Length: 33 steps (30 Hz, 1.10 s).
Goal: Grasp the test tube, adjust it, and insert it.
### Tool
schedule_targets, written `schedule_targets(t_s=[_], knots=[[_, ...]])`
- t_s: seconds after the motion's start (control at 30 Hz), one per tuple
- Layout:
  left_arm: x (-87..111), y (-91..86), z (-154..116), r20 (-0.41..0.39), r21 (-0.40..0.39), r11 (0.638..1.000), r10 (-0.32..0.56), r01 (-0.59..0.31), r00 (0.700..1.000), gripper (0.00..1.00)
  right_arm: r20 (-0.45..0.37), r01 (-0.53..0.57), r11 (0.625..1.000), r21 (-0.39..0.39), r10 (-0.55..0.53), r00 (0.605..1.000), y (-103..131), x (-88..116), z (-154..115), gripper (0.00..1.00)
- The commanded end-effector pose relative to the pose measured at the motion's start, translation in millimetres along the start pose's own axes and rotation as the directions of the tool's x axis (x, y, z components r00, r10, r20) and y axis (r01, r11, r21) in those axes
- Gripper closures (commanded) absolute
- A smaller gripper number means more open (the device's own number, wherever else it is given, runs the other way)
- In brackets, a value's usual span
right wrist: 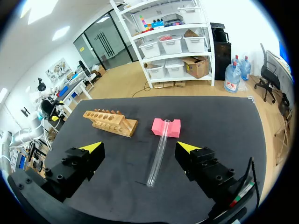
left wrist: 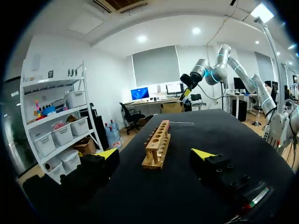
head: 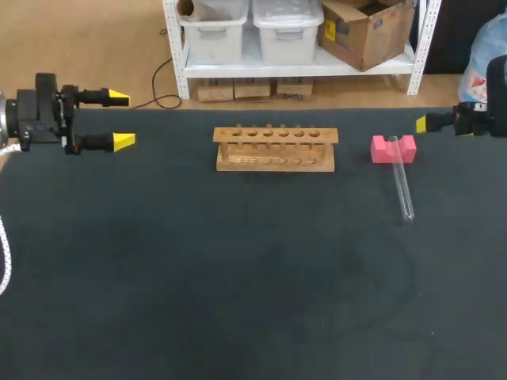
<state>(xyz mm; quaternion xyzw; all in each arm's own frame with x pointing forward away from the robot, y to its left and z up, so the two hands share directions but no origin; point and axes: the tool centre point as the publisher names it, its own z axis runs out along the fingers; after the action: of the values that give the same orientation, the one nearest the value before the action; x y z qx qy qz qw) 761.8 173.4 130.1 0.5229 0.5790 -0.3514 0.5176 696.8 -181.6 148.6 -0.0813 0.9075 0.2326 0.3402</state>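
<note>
The left arm comes in low over the table's far left corner and is held level. Its left gripper (head: 120, 120) points across the table toward the wooden test tube rack (head: 275, 148), with its two black, yellow-tipped fingers spread wide and nothing between them. The right arm enters at the far right edge, tilted about halfway between level and straight down. The right gripper (right wrist: 139, 148) has its fingers parted and bare. In the right wrist view it faces the test tube (right wrist: 157, 156), which lies ahead of it and well clear of both tips.

The test tube is a slim, clear glass cylinder. One end is propped in the notch of a small pink block (head: 393, 149) and the other rests on the table (head: 198, 277), so it slopes down gently. Its long axis runs from the block toward the table's near edge, angling slightly to the robot's right. Which end is the mouth cannot be told.

The rack is pale wood, a long top board with a row of round holes over a base board, standing to the left of the block. The table is covered in a matte black cloth.
</note>
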Motion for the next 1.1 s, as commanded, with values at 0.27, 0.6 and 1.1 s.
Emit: schedule_targets(t_s=[0.27, 0.6, 1.1], knots=[[3.7, 1.7, 15, -0.006, 0.034, 0.999, -0.031, 0.031, 1.0, 0.0, 0.0, 0.001, 1.0, 0.001, -0.001, 1.0, 0, 0, 0, 0.0], [3.1, 1.4, 17, -0.016, 0.003, 1.0, -0.027, 0.027, 1.0, 0.0, 0.0, 0.001, 1.0, 0.001, -0.001, 1.0, 0, 0, 0, 0.0], [3.1, 1.4, 17, -0.016, 0.003, 1.0, -0.027, 0.027, 1.0, 0.0, 0.032, 0.087, 0.932, 0.352, -0.105, 0.994, 9, -3, 19, 0.0]])
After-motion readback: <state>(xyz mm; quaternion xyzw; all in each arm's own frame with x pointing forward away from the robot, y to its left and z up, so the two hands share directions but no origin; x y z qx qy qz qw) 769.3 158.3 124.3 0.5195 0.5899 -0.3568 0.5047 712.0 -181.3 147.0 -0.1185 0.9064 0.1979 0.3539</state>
